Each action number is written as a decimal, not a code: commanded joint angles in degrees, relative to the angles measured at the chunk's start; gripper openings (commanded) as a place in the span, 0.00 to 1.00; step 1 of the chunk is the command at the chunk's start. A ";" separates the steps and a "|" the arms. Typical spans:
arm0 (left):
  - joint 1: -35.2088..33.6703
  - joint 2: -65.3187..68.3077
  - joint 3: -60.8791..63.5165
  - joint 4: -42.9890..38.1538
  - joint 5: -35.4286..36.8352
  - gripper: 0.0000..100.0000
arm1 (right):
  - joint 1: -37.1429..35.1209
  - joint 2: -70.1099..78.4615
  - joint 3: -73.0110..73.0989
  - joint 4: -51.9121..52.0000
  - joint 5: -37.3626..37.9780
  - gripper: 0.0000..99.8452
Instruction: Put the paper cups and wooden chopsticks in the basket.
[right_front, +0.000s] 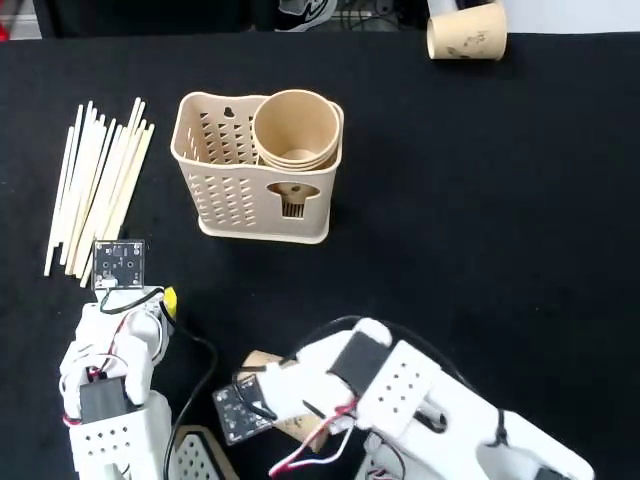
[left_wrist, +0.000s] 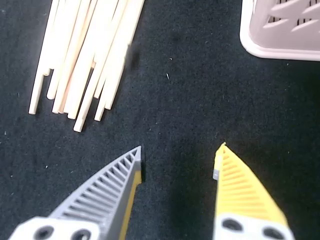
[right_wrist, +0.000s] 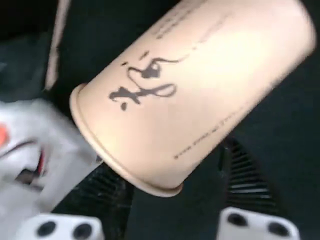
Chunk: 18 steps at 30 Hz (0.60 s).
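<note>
Chopsticks (right_front: 98, 180) lie left of the basket (right_front: 230, 195); stacked cups (right_front: 296, 128) sit in its right side; another cup (right_front: 466, 33) far behind-right

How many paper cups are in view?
4 at least: a stack, two or more nested, in the basket; a cup lying at the far right edge; a cup under the right hand.

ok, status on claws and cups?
Left claw open, empty, near chopsticks. Right claw closing on paper cup. Stacked cups in basket; loose cup at far edge. Nothing blocking basket.

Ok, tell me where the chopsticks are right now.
In the high view the chopsticks lie bundled on the table, left of the basket, just ahead of the open left gripper.
</note>
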 joint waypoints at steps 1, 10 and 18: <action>0.57 -0.44 1.01 -0.62 -0.44 0.24 | -0.44 -6.46 -2.51 -0.97 -5.54 0.09; 0.57 -0.44 1.01 -0.62 -0.44 0.24 | 7.65 -22.64 -10.59 4.04 -10.99 0.01; 0.57 -0.44 1.01 -0.53 -0.44 0.24 | 17.58 -12.97 -30.37 5.10 -22.24 0.01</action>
